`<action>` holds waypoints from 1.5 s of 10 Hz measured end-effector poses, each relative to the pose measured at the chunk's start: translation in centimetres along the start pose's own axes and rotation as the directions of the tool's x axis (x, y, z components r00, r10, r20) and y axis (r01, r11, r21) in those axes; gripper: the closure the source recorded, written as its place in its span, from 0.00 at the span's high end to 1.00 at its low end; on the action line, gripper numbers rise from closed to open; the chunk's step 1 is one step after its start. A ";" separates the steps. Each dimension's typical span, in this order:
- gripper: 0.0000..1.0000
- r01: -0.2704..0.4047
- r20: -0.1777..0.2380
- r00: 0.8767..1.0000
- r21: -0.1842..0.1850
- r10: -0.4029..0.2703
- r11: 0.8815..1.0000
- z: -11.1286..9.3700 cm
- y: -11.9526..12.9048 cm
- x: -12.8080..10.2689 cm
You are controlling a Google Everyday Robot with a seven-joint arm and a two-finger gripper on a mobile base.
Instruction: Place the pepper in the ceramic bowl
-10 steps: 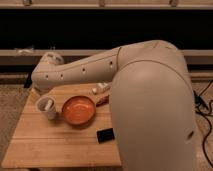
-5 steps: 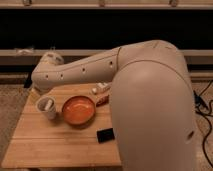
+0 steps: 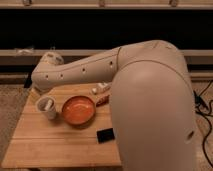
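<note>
The ceramic bowl point(image 3: 78, 110) is round, orange and glossy and sits on the wooden table point(image 3: 55, 145), left of centre. The pepper point(image 3: 102, 100) is small and red-orange and lies just right of the bowl's rim, partly hidden by my arm. My arm point(image 3: 80, 72) stretches from the right across the table's back to the far left, ending above the white cup point(image 3: 47, 107). My gripper does not show; it is hidden past the arm's left end.
A small white object point(image 3: 100, 88) lies behind the pepper, near the arm. A flat black object point(image 3: 106, 135) lies near the table's front, right of the bowl. My large arm housing point(image 3: 152, 110) covers the table's right side. Cables point(image 3: 204, 107) run along the floor at the right.
</note>
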 end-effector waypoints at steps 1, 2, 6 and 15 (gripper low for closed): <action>0.80 0.002 0.000 1.000 0.001 -0.002 1.000 0.0 0.0 -0.1; 0.80 0.008 -0.017 1.000 0.009 -0.008 1.000 0.1 -0.1 0.1; 0.80 -0.001 -0.114 0.993 0.053 0.007 0.999 0.3 -4.0 6.5; 0.80 0.000 -0.194 0.981 -0.036 -0.007 0.999 -1.1 -17.7 25.7</action>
